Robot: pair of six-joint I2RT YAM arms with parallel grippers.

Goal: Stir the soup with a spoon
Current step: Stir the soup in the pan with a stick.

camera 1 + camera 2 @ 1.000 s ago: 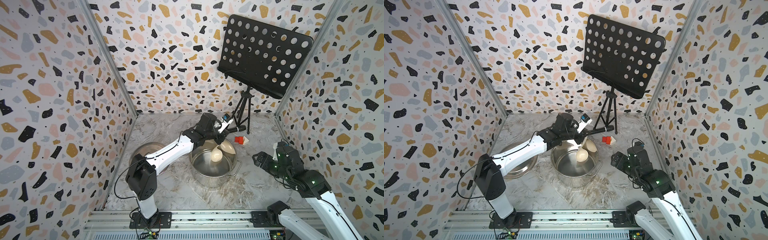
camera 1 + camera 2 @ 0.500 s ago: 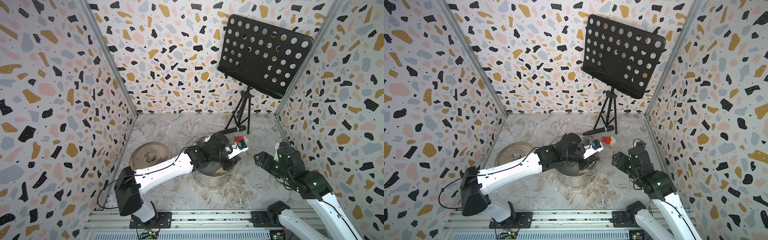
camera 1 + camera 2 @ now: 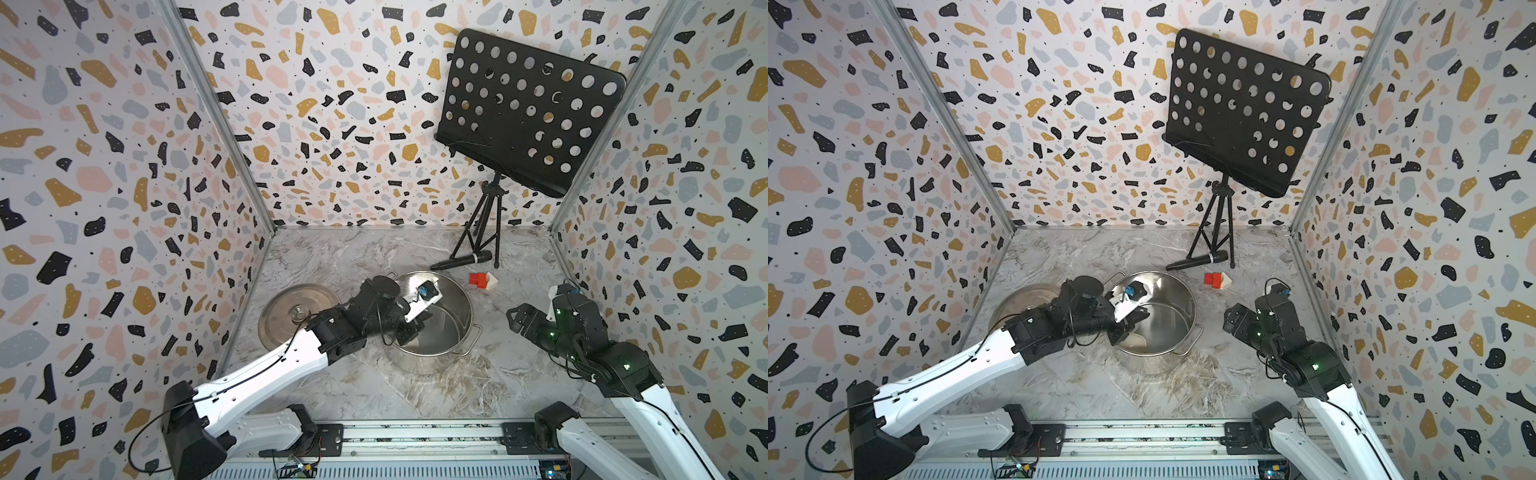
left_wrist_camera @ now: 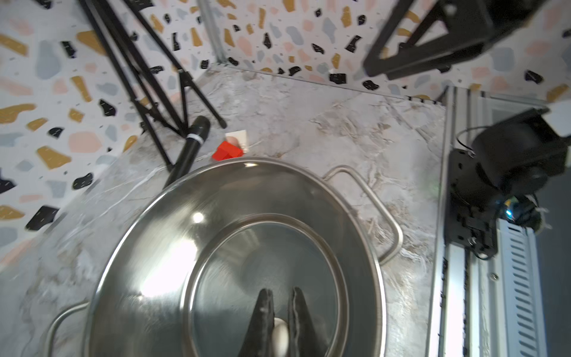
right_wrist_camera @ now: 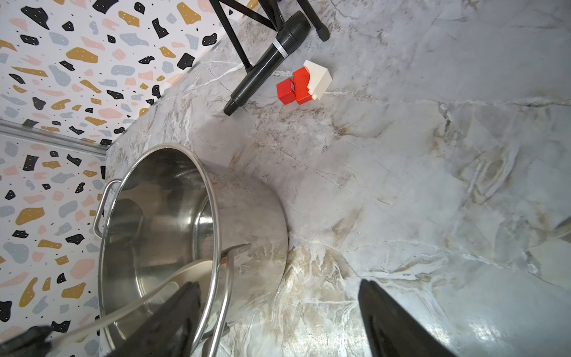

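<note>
A steel pot stands mid-table; its bare steel bottom shows and no soup is in view. My left gripper reaches in over the pot's left rim and is shut on the cream-white spoon. In the left wrist view the spoon's handle sits pinched between the black fingers. The right wrist view shows the spoon's bowl low inside the pot. In both top views the left gripper hides most of the spoon. My right gripper hovers open to the right of the pot, holding nothing.
The pot's lid lies flat to the left of the pot, partly under my left arm. Behind the pot lie a black microphone and a red-and-white block. A music stand on a tripod stands at the back right.
My left arm has swung from the pot's far rim to its near left side, carrying the spoon across the pot. The right arm has stayed where it was.
</note>
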